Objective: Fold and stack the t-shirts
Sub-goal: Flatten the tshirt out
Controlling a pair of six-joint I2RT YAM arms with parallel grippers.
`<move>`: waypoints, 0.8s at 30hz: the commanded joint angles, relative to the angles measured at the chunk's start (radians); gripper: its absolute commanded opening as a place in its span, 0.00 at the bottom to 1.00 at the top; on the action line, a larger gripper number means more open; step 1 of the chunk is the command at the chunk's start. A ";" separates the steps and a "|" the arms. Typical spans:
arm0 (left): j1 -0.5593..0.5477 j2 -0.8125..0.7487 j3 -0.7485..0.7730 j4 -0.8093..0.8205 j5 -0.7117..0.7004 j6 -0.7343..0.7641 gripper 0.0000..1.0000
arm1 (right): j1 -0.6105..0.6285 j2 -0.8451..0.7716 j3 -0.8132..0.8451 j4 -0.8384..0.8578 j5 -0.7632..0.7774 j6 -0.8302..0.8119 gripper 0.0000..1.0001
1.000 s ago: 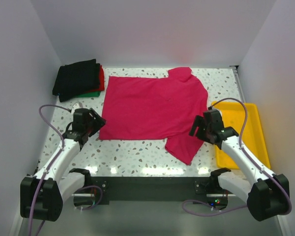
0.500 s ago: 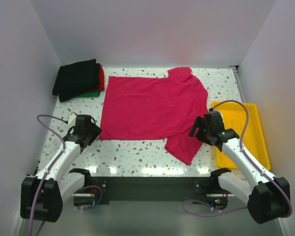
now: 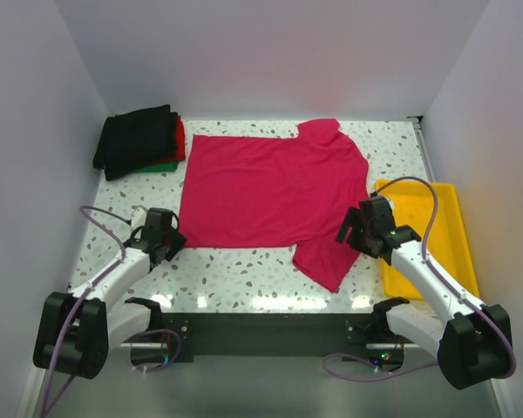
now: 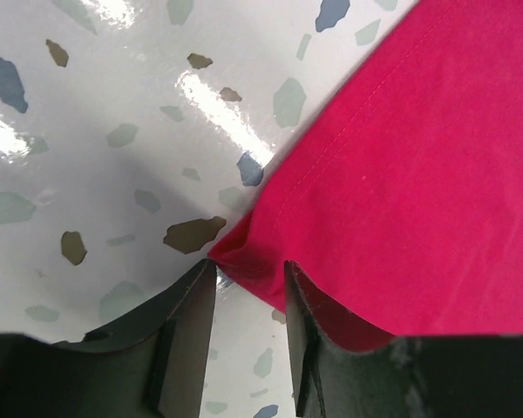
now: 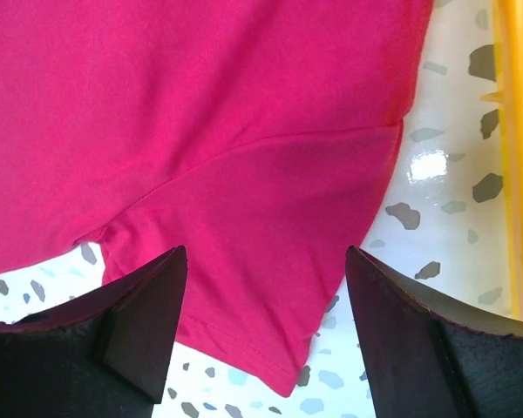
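Pink t-shirt (image 3: 270, 187) spread flat, yellow tray (image 3: 449, 218) — alongside

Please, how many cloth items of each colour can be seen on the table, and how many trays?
Magenta-pink t-shirt: 1
Black folded shirt: 1
Red folded shirt: 1
Green folded shirt: 1
Yellow tray: 1
Total: 5
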 commanded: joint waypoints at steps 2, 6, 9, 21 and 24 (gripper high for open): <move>-0.008 0.053 0.002 0.068 -0.045 -0.022 0.33 | 0.000 0.006 0.037 0.019 0.092 0.009 0.76; -0.007 0.086 0.026 0.083 -0.058 0.004 0.10 | -0.012 0.036 0.061 -0.010 0.152 0.008 0.75; -0.003 0.087 0.043 0.073 -0.071 0.016 0.02 | -0.025 0.023 0.058 -0.033 0.201 0.019 0.75; 0.012 0.035 0.075 0.034 -0.061 0.057 0.00 | -0.118 0.009 0.021 -0.136 0.297 0.094 0.84; 0.016 0.023 0.083 0.028 -0.064 0.063 0.00 | -0.147 0.026 0.041 -0.182 0.293 0.111 0.90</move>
